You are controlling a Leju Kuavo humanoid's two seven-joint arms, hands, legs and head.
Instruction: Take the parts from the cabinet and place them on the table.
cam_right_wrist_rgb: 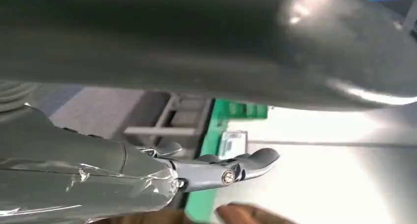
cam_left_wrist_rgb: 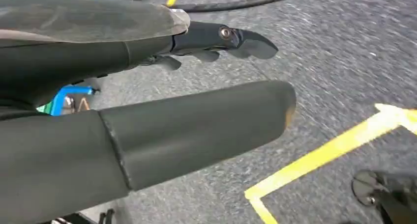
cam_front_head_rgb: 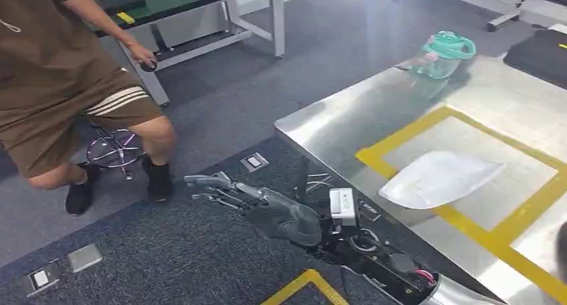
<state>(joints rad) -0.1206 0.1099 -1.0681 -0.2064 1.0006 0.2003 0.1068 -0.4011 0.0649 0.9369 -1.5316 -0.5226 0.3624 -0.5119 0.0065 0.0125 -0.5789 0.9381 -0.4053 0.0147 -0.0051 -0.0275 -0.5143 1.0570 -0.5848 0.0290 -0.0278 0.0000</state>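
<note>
left hand (cam_front_head_rgb: 227, 190) stretched out flat over the carpet, fingers apart and holding nothing, right hand (cam_right_wrist_rgb: 216, 172) likewise empty, presumably because the white part (cam_front_head_rgb: 438, 178) already lay across the edge of the surface's (cam_front_head_rgb: 334, 118) yellow-taped square.

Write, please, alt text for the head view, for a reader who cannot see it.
A robot hand with spread fingers, holding nothing, reaches over grey carpet beside a shiny metal table. On the table, a white bag-like item lies across the edge of a yellow-taped rectangle, and a clear jug with a teal lid stands near the far edge. A person in brown sits at left.
</note>
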